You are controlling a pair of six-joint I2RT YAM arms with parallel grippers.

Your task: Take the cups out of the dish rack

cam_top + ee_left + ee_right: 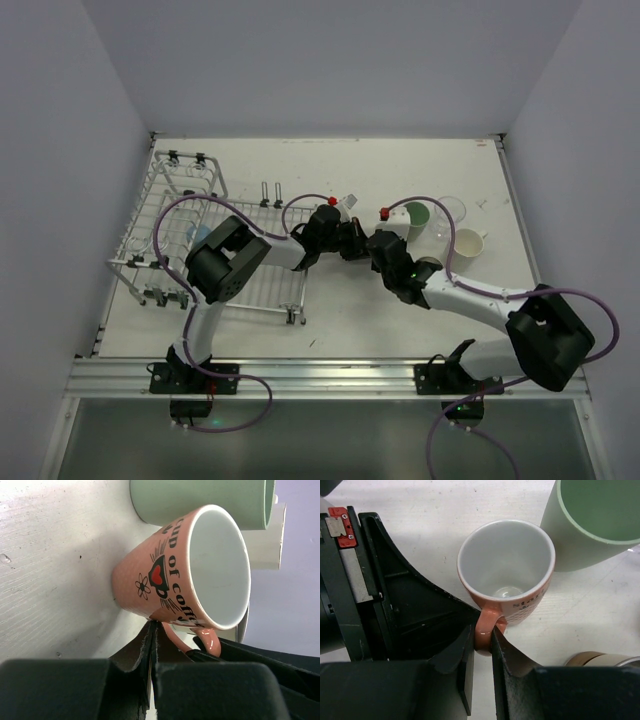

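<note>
Placing step: right pincer (481, 634) clamped on handle of pink mug (506, 565), apparently resting on table (420, 500) beside green cup (590, 525), right of dish rack (180, 190); left pincer (152, 628) closed, empty. Next: release, withdraw cleanly

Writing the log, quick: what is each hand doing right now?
Left hand: closed, holding nothing.
Right hand: closed on the pink mug's handle.

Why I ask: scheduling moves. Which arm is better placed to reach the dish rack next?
Left. The left gripper is shut, empty, with the dish rack on its side; the right gripper pinches the handle of the pink mug.
</note>
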